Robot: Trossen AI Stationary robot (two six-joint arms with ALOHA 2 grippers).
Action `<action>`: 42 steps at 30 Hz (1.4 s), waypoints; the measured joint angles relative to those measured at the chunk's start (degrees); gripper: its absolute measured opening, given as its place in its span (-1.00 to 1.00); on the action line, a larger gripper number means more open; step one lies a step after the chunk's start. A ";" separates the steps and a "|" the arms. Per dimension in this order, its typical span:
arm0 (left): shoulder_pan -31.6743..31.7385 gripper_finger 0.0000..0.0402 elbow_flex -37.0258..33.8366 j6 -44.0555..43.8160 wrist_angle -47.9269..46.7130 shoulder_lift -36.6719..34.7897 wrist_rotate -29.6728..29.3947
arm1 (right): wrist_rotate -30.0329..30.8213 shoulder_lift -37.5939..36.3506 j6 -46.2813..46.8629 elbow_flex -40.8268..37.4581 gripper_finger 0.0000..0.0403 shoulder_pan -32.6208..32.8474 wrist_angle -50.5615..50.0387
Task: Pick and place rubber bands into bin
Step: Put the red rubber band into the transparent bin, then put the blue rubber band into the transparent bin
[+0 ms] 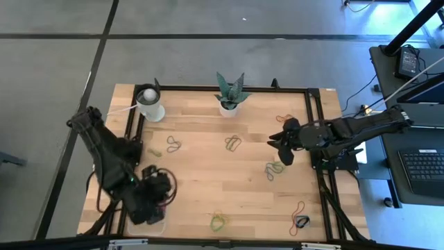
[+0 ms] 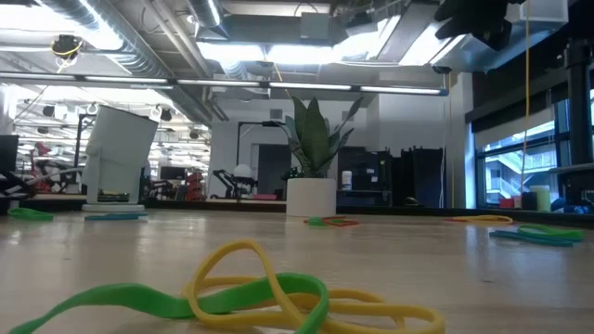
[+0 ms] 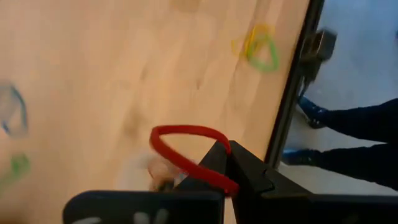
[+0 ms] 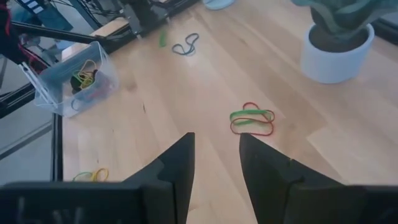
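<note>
High view: we see the bench [image 1: 208, 180] framed by a black rail on all sides, with its middle mostly bare wood and bands scattered around it. A white cup [image 1: 150, 104] and a potted plant [image 1: 229, 97] stand near the far edge. The left hand [image 1: 154, 198] sits at the near left corner, over the bin [image 1: 158, 221], which lies right against the near rail. In the left wrist view its fingers [image 3: 214, 163] are closed on a red band [image 3: 180, 146] that loops out above the wood, with the bench edge and a person's dark legs [image 3: 360, 137] just beyond. The right hand [image 1: 281, 142] hovers over the right-centre of the bench, near a green band pile [image 1: 274, 169]. In the right wrist view its fingers [image 4: 180, 168] stand apart with nothing between them, above a green and red bundle [image 4: 252, 120]; the bin [image 4: 74, 78], already holding several bands, shows well away at the bench's rim.
</note>
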 joint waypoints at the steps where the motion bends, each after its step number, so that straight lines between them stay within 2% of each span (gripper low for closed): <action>1: -1.34 -0.99 -1.75 -3.13 0.75 -0.03 0.11 | 0.02 0.59 0.41 0.00 -0.36 0.00 0.36; 8: -8.89 -0.99 -16.55 -20.64 12.50 0.04 1.29 | 0.13 3.81 -0.87 -0.02 -0.36 -0.13 3.19; 14: -10.79 -0.98 -28.95 -31.58 26.89 0.07 5.13 | 0.13 5.31 -0.93 -0.02 -0.36 -0.13 5.56; 18: -11.81 -0.91 -32.73 -36.45 31.94 0.07 7.70 | 0.11 5.67 -0.87 -0.02 -0.36 -0.13 6.05; 25: -11.90 -0.56 -32.92 -36.97 32.23 -1.67 11.10 | 0.11 5.65 -0.87 -0.02 -0.36 -0.13 6.01; 29: -11.77 -0.37 -32.92 -36.99 28.83 -4.86 11.10 | 0.09 5.65 -0.91 -0.02 -0.36 -0.13 5.95; 32: -11.02 -0.31 -32.92 -36.98 24.44 -8.30 10.65 | 0.05 5.65 -0.85 -0.02 -0.36 -0.13 5.09; 34: -10.28 -0.29 -32.92 -36.63 21.02 -11.00 7.99 | -0.13 5.63 1.07 -0.02 -0.36 -0.13 3.33; 37: -8.37 -0.31 -32.90 -32.07 16.96 -14.86 0.88 | -0.68 5.63 6.63 -0.02 -0.39 0.18 -1.19; 40: -4.27 -0.38 -32.89 -22.99 15.47 -18.17 -4.91 | -5.93 5.93 12.41 -0.02 -0.53 2.39 -6.07; 42: -0.08 -0.46 -32.87 -15.02 15.96 -19.77 -6.08 | -9.93 6.16 17.36 -0.03 -0.66 4.68 -9.57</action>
